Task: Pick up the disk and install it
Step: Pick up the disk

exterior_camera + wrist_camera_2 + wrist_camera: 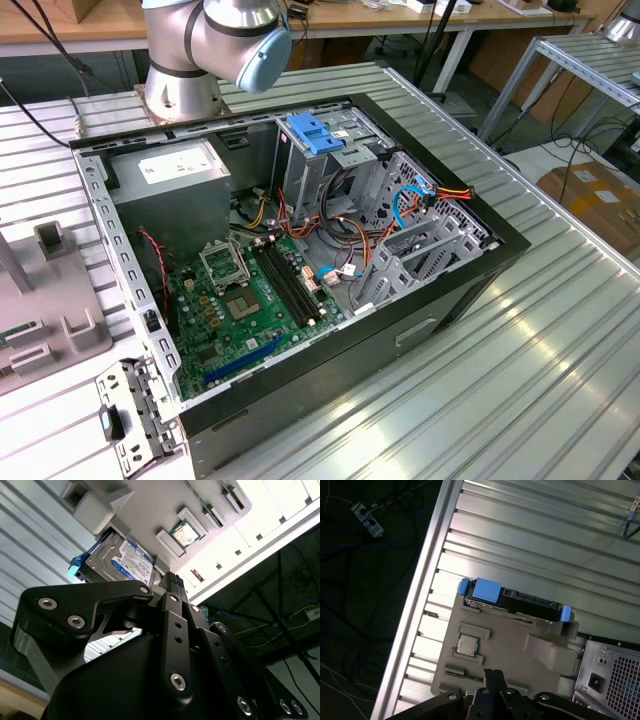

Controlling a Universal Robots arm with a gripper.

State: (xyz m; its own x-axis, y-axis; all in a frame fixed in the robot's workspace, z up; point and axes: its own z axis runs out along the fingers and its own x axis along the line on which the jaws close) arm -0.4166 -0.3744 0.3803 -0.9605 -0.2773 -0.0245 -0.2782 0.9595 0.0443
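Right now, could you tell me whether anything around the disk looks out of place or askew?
Nothing stands out. The disk sits straight along the edge of the grey holder, its blue frame unbroken, with the gripper apart from it.

Bright even light; glare bleaches the table (270, 505) edge.

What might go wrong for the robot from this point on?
1. The disk sits at the edge of a grey holder, and the hand is apart from it. A skewed grip might jam or drop it.
2. A chip rests in the same holder near the hand and might get knocked.
3. In the exterior view, cables crowd the open computer case. The disk might snag them.
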